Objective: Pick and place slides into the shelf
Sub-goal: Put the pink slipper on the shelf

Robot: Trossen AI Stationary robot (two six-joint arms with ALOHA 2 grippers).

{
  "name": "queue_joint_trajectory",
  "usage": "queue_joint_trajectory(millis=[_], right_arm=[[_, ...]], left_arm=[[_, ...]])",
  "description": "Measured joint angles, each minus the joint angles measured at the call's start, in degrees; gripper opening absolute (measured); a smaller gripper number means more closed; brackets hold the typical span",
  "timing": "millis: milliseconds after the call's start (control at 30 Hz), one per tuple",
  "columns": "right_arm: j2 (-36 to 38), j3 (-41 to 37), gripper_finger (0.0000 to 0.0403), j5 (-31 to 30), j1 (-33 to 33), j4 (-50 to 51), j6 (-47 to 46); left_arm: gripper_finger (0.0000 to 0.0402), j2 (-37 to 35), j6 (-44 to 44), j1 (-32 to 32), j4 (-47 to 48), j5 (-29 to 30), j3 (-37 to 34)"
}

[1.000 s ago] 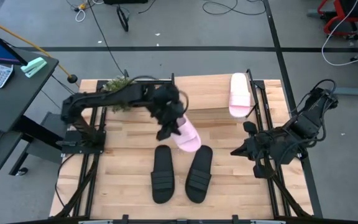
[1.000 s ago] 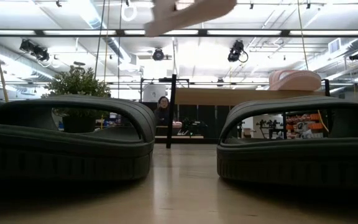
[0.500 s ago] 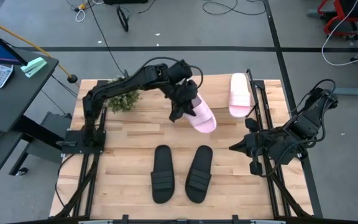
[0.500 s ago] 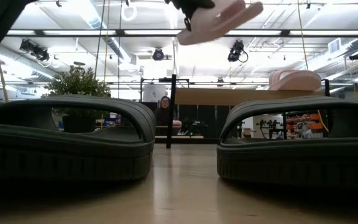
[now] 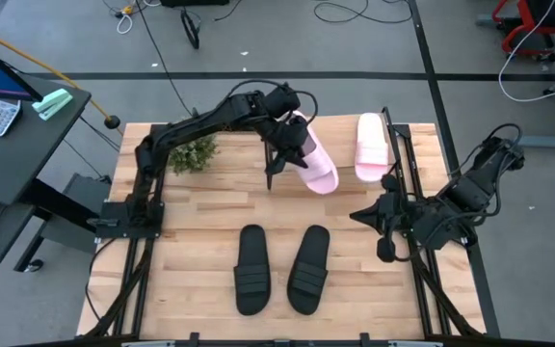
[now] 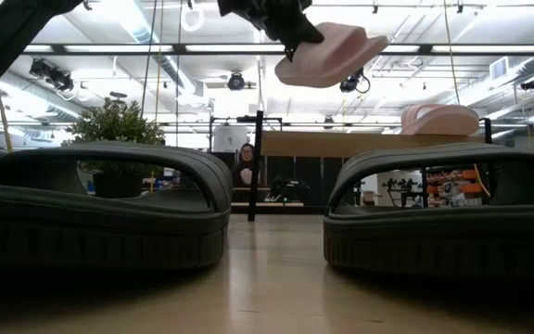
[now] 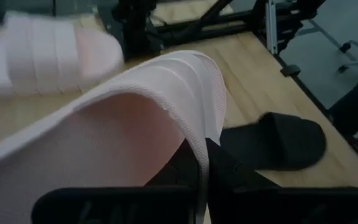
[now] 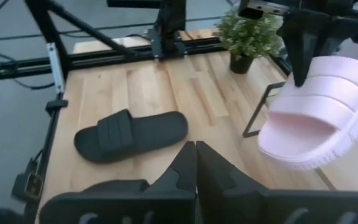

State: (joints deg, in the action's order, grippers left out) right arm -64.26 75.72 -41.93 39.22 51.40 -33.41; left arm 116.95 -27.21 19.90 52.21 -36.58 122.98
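My left gripper (image 5: 287, 154) is shut on a pale pink slide (image 5: 316, 166) and holds it in the air over the shelf's (image 5: 347, 130) left part. A second pink slide (image 5: 371, 146) lies sole down on the shelf's plywood top (image 6: 341, 144), at its right end. Two black slides (image 5: 251, 270) (image 5: 308, 268) lie side by side on the table near its front edge. My right gripper (image 5: 355, 214) is shut on nothing and hangs at the table's right side. My left gripper pinches the edge of the pink slide's ribbed strap (image 7: 197, 140) between its two fingers, the thin strap wall running between them. The fingers come slanting down from the table's left. The slide is lifted clear and tilted, and the low view shows its sole (image 6: 327, 60) from below.
A small potted plant (image 5: 193, 152) stands at the table's far left. Black frame rails (image 5: 133, 280) run along both side edges of the table. Bare wood lies between the shelf and the black slides.
My left gripper has carried the pink slide from over the table's middle toward the far edge and the right, up to the shelf. Its wrist has rolled, and the slide has turned about with it. My right gripper has swung a little toward the far edge.
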Motion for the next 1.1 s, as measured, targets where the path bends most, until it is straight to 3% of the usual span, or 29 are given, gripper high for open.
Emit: queue_joint_trajectory(millis=[733,900,1100], right_arm=[[-2.5,0.0,0.0004,-0.3,-3.2,-7.8,-1.5],[-2.5,0.0,0.0002,-0.3,-3.2,-7.8,-1.5],[-2.5,0.0,0.0003,-0.3,-3.2,-7.8,-1.1]], left_arm=[[0.0012,3.2,-3.2,0.8,-16.5,-3.3,-0.1],[0.0012,3.2,-3.9,0.8,-14.7,0.1,1.8],[0.0012,3.8,-6.5,1.1,-10.7,0.2,6.7]])
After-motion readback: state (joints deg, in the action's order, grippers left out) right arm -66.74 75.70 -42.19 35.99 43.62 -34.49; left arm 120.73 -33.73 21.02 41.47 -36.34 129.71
